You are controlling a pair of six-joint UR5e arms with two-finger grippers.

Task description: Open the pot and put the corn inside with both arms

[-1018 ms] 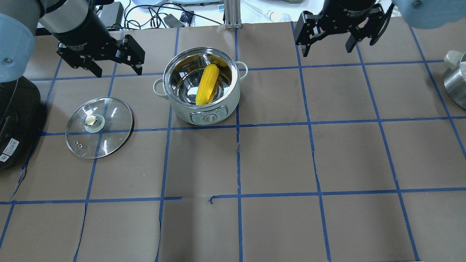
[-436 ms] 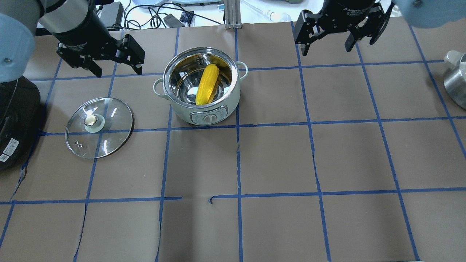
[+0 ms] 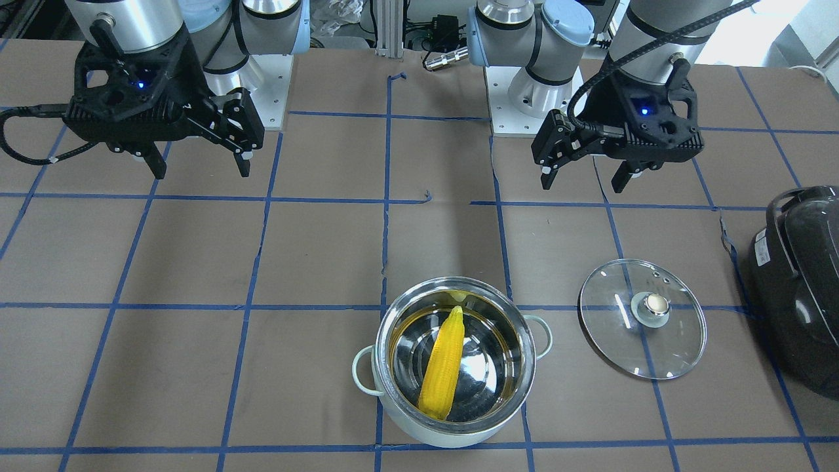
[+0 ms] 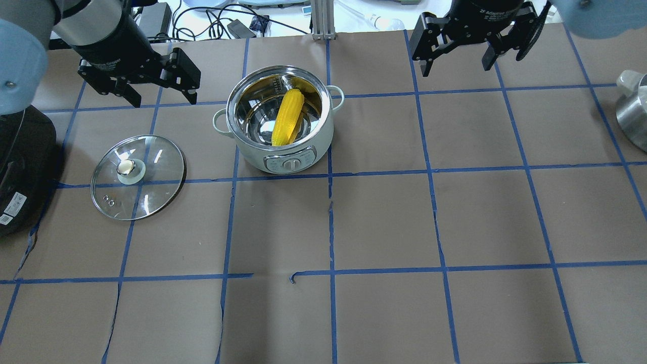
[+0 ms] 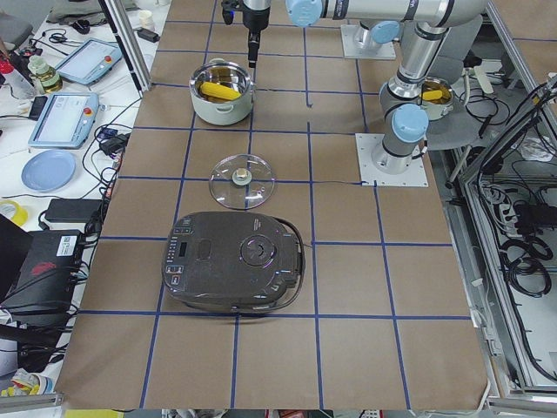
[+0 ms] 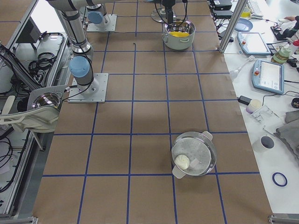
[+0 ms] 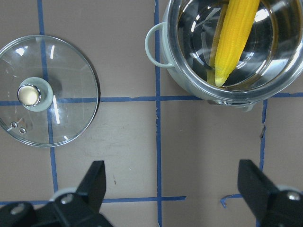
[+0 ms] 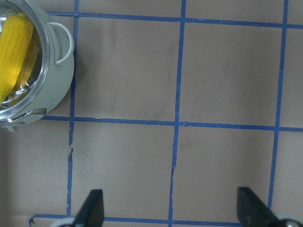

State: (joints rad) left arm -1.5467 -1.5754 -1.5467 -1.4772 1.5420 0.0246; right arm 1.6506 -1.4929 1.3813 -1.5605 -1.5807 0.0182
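The pot [image 4: 283, 156] stands open at the far middle of the table, nearest the camera in the front view [image 3: 452, 436]. The yellow corn [image 4: 288, 117] lies slanted inside it [image 3: 442, 370] [image 7: 234, 38] [image 8: 14, 47]. The glass lid [image 4: 151, 167] lies flat on the table to the pot's left, knob up [image 3: 616, 328] [image 7: 57, 104]. My left gripper [image 4: 165, 98] is open and empty, hovering beyond the lid and left of the pot [image 3: 582, 183]. My right gripper [image 4: 456, 65] is open and empty, hovering to the pot's right near the far edge [image 3: 202, 170].
A big dark grey rice cooker [image 4: 20, 172] [image 3: 799, 282] sits at the table's left end, close to the lid. A second steel pot [image 4: 634, 116] [image 6: 194, 154] stands at the right end. Cables and tablets lie beyond the far edge.
My right gripper has stayed in place. The left gripper, pot, corn and lid have not moved.
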